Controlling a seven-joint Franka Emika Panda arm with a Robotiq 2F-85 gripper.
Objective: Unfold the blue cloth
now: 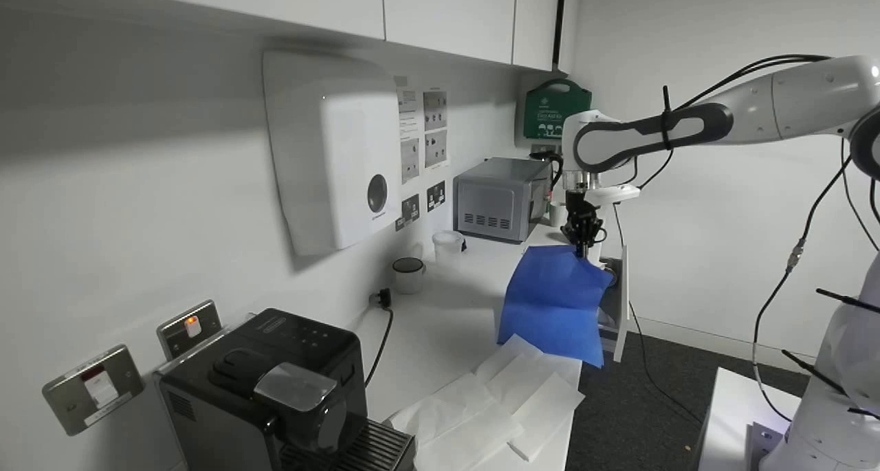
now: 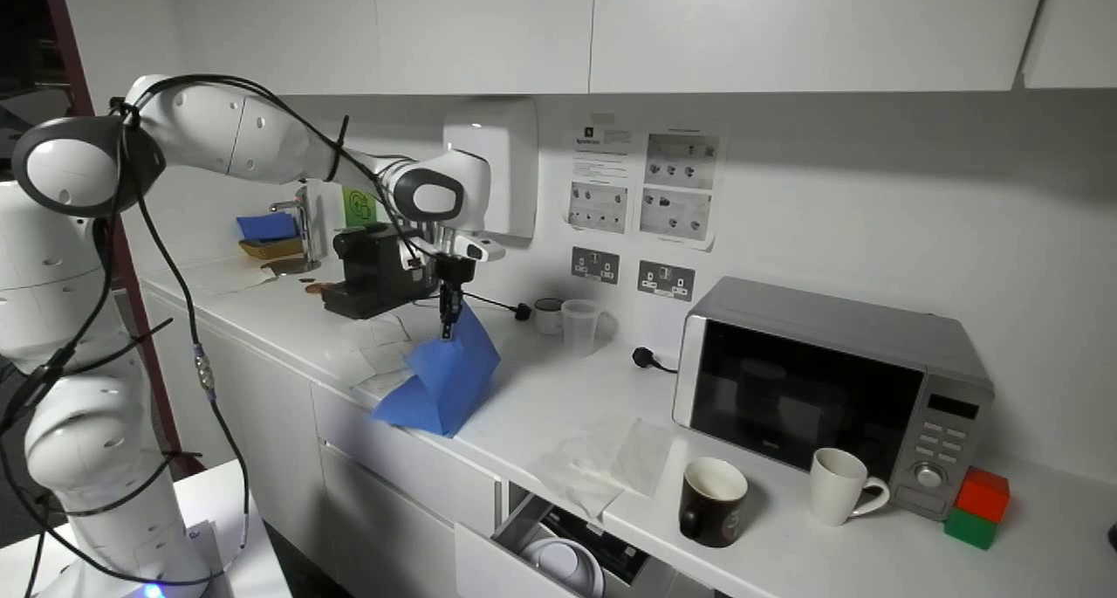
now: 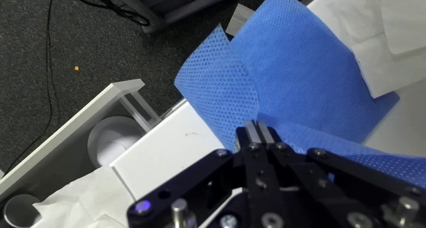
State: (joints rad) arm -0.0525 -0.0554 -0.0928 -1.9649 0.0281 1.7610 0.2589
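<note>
We have the gripper (image 3: 255,124) clenched, jaws pinching the blue cloth (image 3: 299,65) | we see it raised at the grip over the counter (image 1: 433,326), part reaching past the front edge | white paper sheets (image 1: 474,416) lie near it

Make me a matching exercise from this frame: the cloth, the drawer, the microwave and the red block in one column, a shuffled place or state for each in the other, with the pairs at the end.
Column one
1. Cloth
2. Drawer
3. Microwave
4. Red block

Column two
A. Door closed
B. On top of the green block
C. Pinched between the fingers
D. Pulled open

Pairs: 1-C, 2-D, 3-A, 4-B
</note>
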